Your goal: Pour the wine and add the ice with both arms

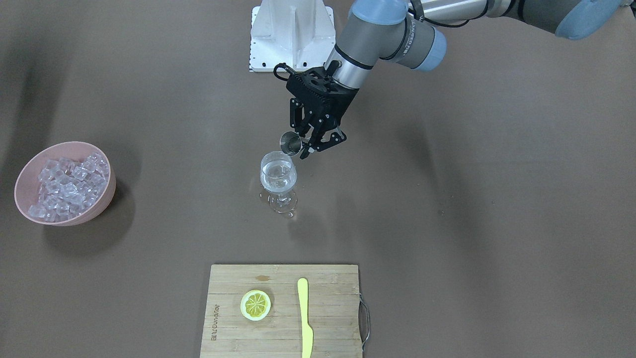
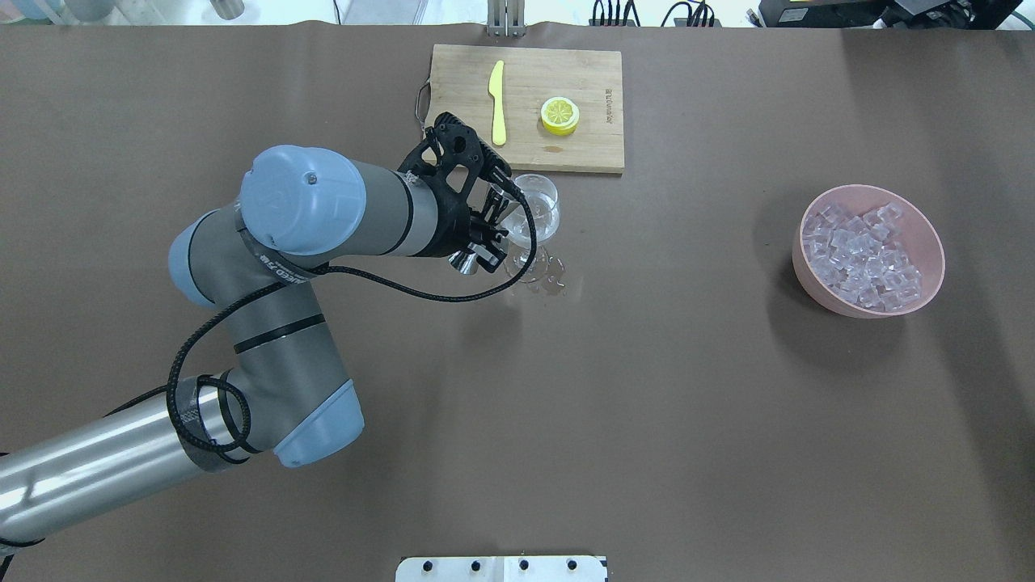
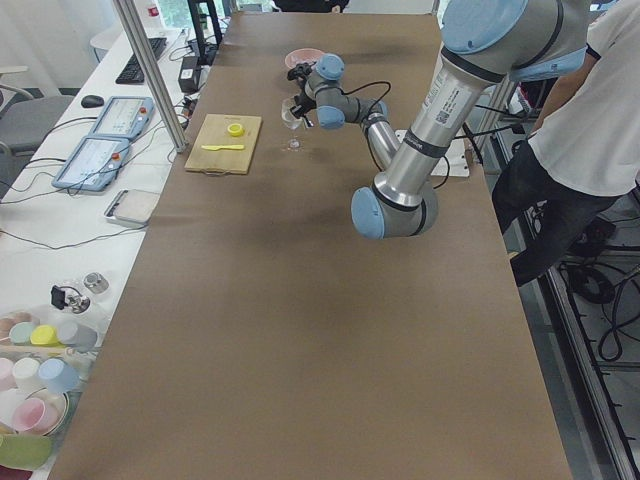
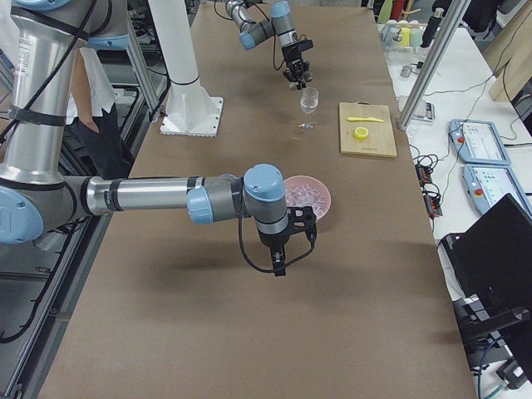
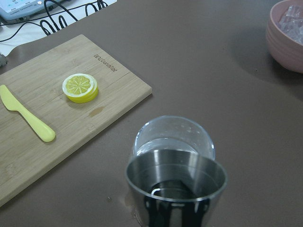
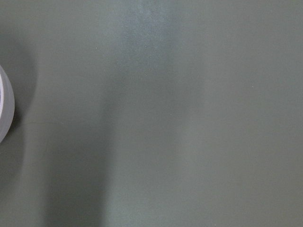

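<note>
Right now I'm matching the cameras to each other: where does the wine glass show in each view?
Exterior front-facing: wine glass at centre.
Overhead exterior: top centre, below the cutting board.
Exterior left: far, top centre.
Exterior right: far, top, right of centre.
Left wrist: bottom centre, behind the metal cup.
Right wrist: not in it.
Shared landmark: the cutting board, near the glass in those five views.

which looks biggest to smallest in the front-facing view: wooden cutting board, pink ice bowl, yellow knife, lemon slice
1. Rectangular wooden cutting board
2. Round pink bowl
3. Yellow plastic knife and round yellow lemon slice: unsure; the knife is longer but thin, covering a similar area.
</note>
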### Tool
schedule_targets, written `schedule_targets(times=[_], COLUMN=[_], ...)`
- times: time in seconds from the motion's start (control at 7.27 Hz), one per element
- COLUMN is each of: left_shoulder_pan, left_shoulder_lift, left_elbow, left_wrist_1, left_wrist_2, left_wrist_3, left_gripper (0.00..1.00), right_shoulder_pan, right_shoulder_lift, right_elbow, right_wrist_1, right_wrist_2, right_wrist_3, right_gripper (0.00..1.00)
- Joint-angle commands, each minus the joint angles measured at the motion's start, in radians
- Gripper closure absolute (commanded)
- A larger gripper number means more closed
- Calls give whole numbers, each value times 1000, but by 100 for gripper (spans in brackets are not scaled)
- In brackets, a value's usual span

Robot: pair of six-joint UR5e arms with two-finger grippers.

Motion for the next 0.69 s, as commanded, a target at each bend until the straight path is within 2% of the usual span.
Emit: schedule_targets(times=[0.0, 0.55], left_shoulder_pan=[-2, -2], left_shoulder_lift=[-18, -59], left_elbow=[-1, -4], left_wrist_1=[55, 198], left_wrist_2=[-7, -5], left_wrist_3=[32, 104], left_gripper=[100, 100], right_shoulder_pan=[0, 0], right_shoulder_lift=[0, -3], right_elbow=[0, 0], right_wrist_1=[0, 0], right_wrist_2=[0, 0], right_wrist_3=[0, 0], right_gripper=[0, 0])
